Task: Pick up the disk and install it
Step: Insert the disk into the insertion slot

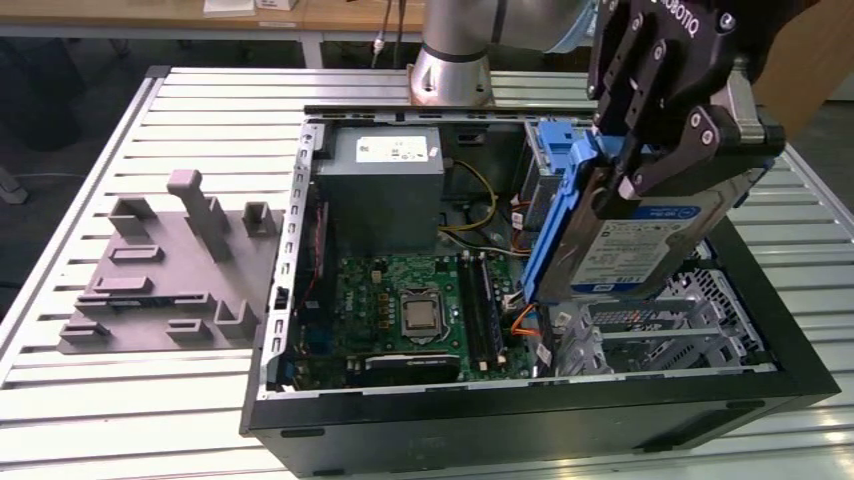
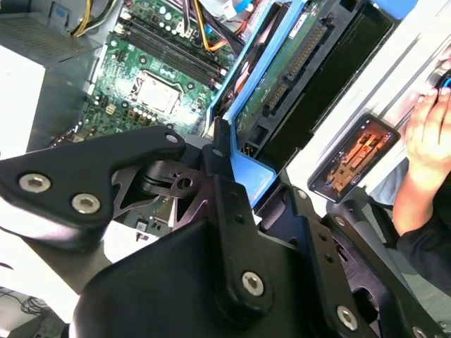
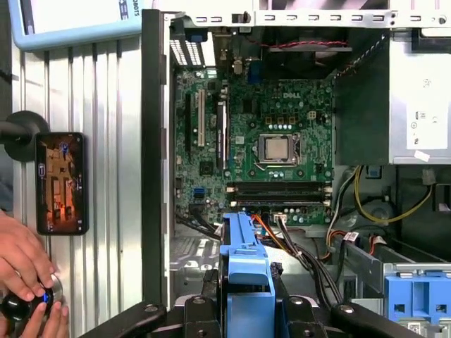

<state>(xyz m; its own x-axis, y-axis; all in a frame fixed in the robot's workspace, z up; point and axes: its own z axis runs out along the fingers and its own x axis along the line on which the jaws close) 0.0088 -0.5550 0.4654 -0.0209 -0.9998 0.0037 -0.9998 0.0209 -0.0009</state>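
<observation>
Exterior view: the hand (image 1: 625, 182) comes down from above, tilted and clenched on the upper end of the disk (image 1: 643, 250). The disk hangs on edge, slanted, over the drive bay (image 1: 674, 330) of the open computer case (image 1: 534, 425) on the bench (image 1: 134, 410).

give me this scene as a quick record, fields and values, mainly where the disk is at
gripper: shut on the disk
disk: held on edge, tilted, over the drive bay, not yet seated
case: open, on the table
power supply: inside the case
grey fixture: on the table, at the exterior view's left of the case
hand: near a phone
</observation>
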